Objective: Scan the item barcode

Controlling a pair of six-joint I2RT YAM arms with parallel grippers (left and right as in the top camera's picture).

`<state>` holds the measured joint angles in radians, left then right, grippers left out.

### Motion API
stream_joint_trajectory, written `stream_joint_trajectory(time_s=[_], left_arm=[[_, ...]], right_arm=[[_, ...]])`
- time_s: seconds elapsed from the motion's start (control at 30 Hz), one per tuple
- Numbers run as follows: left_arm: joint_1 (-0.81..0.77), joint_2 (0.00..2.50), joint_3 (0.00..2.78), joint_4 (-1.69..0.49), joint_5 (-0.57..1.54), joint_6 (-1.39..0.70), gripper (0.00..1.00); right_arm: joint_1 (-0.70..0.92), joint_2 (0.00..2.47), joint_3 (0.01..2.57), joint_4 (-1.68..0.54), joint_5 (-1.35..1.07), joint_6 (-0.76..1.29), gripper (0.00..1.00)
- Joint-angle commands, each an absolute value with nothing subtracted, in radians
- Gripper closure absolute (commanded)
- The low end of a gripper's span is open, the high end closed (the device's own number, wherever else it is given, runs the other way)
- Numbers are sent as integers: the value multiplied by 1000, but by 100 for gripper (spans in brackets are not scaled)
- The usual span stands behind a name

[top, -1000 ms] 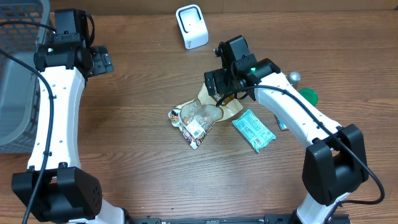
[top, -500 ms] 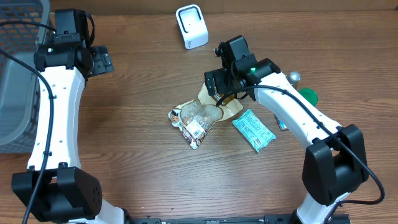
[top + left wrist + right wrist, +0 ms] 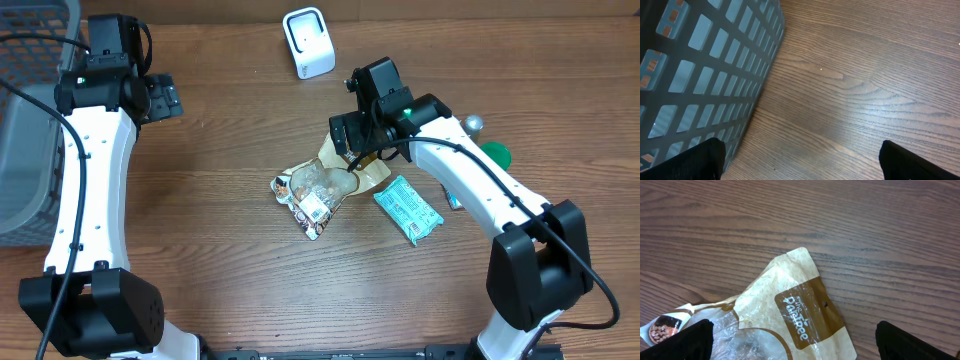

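The right hand (image 3: 352, 145) hangs wide open and empty over the tan snack pouch (image 3: 345, 172) at mid-counter (image 3: 220, 270), exactly as it did a second ago. Nothing in the scene has shifted in that time. The pause suggests the pick-up has not begun, and the whole scan is still ahead.

The right wrist view looks straight down on the pouch, which lies flat between the two spread fingertips (image 3: 690, 340). Its lower-left end has a clear window (image 3: 310, 198), and a teal packet (image 3: 408, 208) lies just beside it.

The white scanner (image 3: 308, 42) stands well apart at the counter's far edge. The left hand (image 3: 162, 98), equally open and holding nothing, idles beside the grey basket (image 3: 25, 140).
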<state>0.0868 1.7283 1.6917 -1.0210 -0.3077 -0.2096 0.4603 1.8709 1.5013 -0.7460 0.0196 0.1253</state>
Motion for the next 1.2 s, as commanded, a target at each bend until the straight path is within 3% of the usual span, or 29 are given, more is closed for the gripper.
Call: stream_joint_trajectory(time_s=[0.0, 0.47, 0.53, 0.8, 1.17], left_arm=[[84, 1734, 1704, -1020, -321, -209, 0], [84, 1734, 1704, -1019, -321, -209, 0], [84, 1734, 1704, -1020, -321, -209, 0], [84, 1734, 1704, -1020, -321, -209, 1], [84, 1734, 1704, -1020, -321, -209, 0]], right_arm=[[457, 1753, 1498, -747, 34, 128, 0], [318, 1196, 1457, -912, 44, 126, 0], [226, 894, 1274, -905, 44, 126, 0], [194, 312, 863, -900, 51, 127, 0], [194, 46, 659, -771, 51, 127, 0]])
